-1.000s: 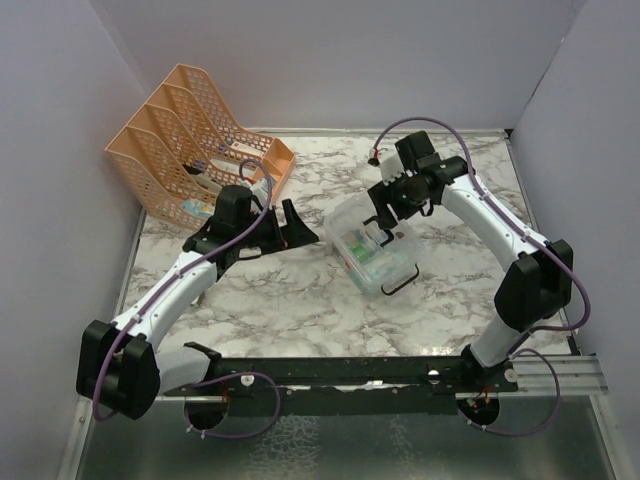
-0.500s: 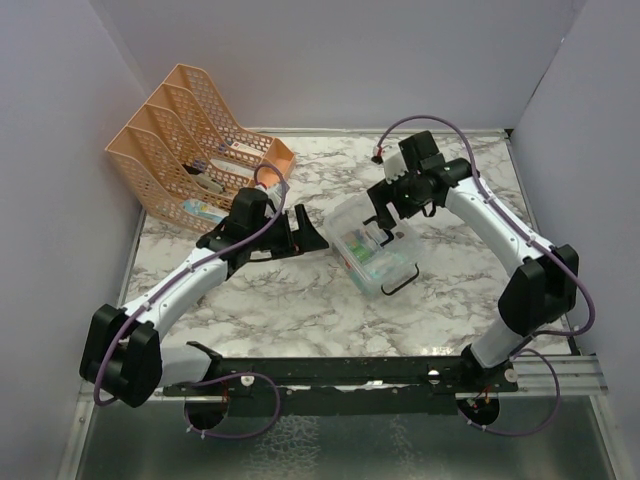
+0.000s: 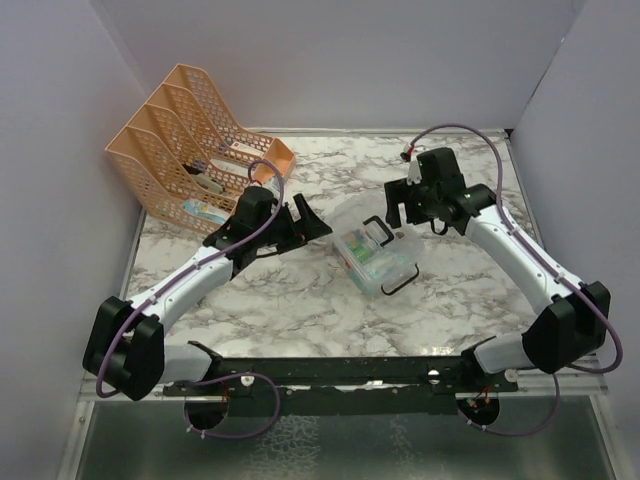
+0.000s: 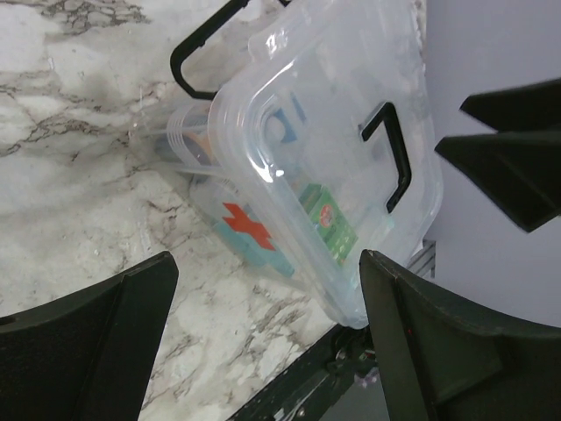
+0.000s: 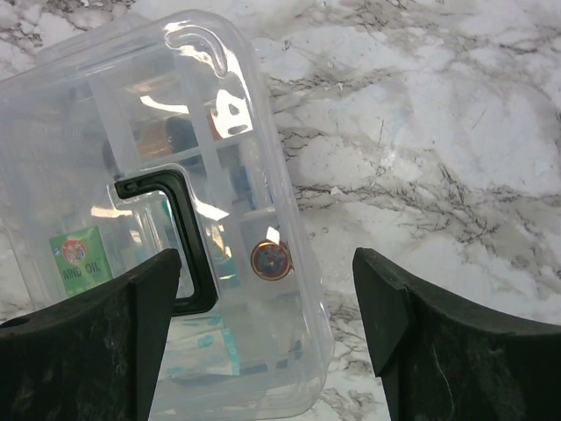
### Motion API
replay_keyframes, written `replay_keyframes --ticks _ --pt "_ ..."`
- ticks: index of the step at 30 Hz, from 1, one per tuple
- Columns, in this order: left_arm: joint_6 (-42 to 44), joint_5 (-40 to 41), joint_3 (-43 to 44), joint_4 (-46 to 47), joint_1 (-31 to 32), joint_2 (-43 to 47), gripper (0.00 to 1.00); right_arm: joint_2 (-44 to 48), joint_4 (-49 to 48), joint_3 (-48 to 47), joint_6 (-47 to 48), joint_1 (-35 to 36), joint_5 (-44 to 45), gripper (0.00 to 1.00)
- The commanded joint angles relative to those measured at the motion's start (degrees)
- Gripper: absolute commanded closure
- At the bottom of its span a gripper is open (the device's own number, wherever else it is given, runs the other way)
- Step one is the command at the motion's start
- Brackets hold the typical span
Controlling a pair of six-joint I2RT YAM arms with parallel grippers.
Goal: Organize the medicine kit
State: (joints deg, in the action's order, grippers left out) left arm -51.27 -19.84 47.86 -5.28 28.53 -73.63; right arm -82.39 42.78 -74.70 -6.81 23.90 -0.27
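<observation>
Shows medicine kit (image 3: 372, 255) lying diagonally on worktop (image 3: 300, 300) between released left claw (image 3: 305, 222) and released right claw (image 3: 392, 208), nearer the right.

A white marble-patterned table (image 3: 300, 300) with grey veins spreads beneath the jaws of the left gripper (image 3: 308, 218) and the right gripper (image 3: 397, 212), while plain pale lilac-grey walls (image 3: 380, 60) close it in beyond the jaws and on either side, under soft, even light.

The medicine kit (image 3: 375, 258) was clear with a red cross (image 4: 244, 224) and black handle (image 4: 394, 158); the tabletop (image 3: 300, 300) was white marble, veins probably grey.
</observation>
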Motion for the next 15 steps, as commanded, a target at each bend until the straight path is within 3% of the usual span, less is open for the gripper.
replay_keyframes --ticks 1,7,9,15 --pt "-5.9 4.0 -0.9 7.7 0.7 -0.2 0.12 5.0 -7.9 5.7 -10.1 -0.2 4.4 0.20" --pt "-6.1 3.8 -0.1 9.1 2.0 -3.3 0.12 8.2 -17.7 11.4 -19.7 -0.3 0.5 0.16" --pt "-6.2 3.6 0.0 9.4 2.4 -4.1 0.12 6.4 -18.0 10.6 -19.8 -0.6 0.2 0.09" --pt "-5.9 2.8 0.2 10.0 3.4 -6.6 0.10 1.4 -19.3 8.9 -14.8 -5.2 -8.6 0.04"
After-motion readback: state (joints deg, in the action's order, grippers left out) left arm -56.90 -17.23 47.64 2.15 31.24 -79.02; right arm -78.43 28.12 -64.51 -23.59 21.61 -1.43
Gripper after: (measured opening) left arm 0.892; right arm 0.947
